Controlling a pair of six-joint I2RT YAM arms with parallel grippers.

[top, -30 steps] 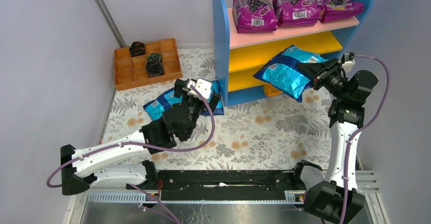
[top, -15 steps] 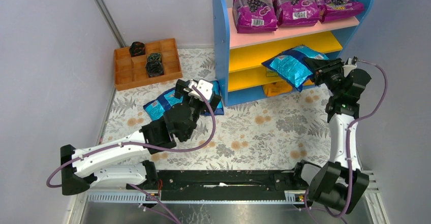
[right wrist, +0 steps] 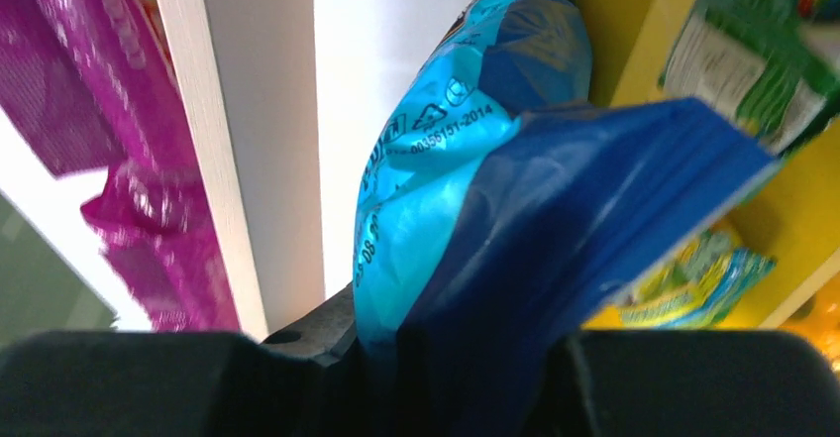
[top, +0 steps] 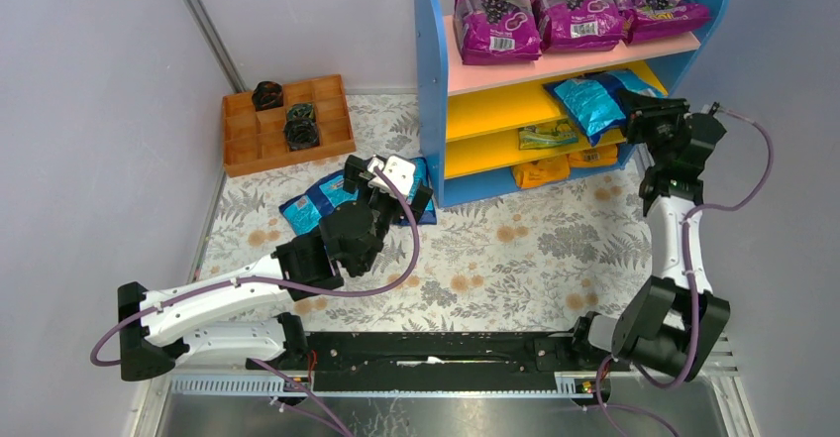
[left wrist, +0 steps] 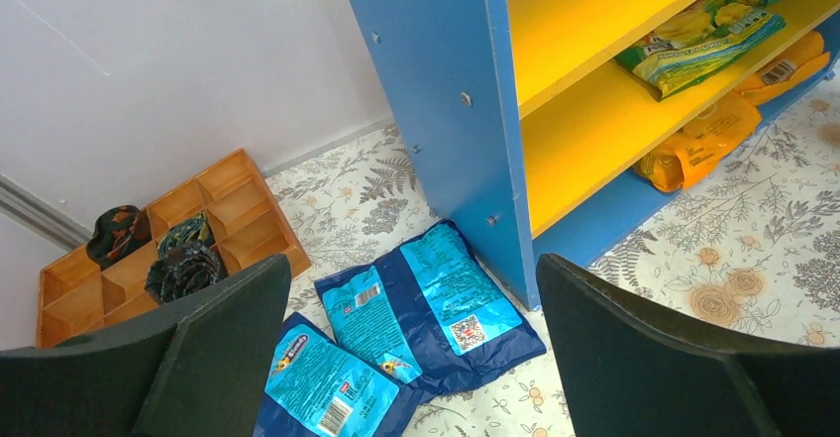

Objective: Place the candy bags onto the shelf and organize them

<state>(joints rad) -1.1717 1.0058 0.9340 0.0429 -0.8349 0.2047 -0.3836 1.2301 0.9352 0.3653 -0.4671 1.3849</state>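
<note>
The left arm (top: 238,293) lies low, reaching from its base toward 2 o'clock. The left gripper (left wrist: 411,288) has its jaws spread wide and holds nothing. The right arm (top: 679,249) stands stretched toward 12 o'clock, its wrist bent to 9 o'clock. The right gripper (right wrist: 416,358) has its jaws pinched on a blue candy bag (right wrist: 466,209).

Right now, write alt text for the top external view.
The right hand holds a blue candy bag at the shelf's upper yellow board, under three purple bags. The left hand hovers open over blue bags on the floral mat beside the shelf.
</note>
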